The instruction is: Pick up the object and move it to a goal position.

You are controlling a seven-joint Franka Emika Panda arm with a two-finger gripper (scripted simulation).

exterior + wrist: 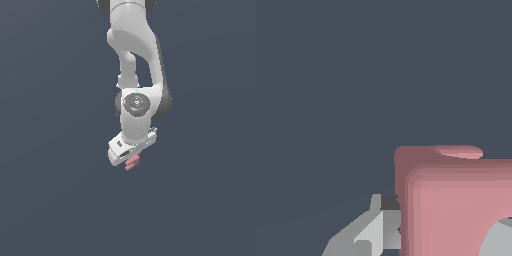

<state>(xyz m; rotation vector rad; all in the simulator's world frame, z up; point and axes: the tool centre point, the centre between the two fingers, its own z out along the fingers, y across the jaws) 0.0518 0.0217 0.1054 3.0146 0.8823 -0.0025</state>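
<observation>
Fingers (372,230) of the white gripper (131,161) sit right against the pink object (132,163), and they look clamped on it, since the object hangs just under the hand with nothing below to hold it up. In the wrist view the pink object fills one corner, very close to the camera, with one grey finger touching its side and a second grey bit peeking past its far edge. How much of the object sits between the fingers is hard to tell. In the exterior view only a small pink bit sticks out under the hand, toward the exterior view's lower left, so the hold may be near one end and not in the middle. That is my main worry: if the arm (137,60) swings fast or stops hard, the little piece could twist or slip out and drop. Its short prongs could also make the hold uneven, though I cannot see them well enough to say which way they face. Nothing else shows around the arm. All I see is flat dark blue-grey in both views, with no counter edge, no other things and no mark for the goal. So nothing stands in the way, but I cannot tell how far the goal is or which way it lies.
</observation>
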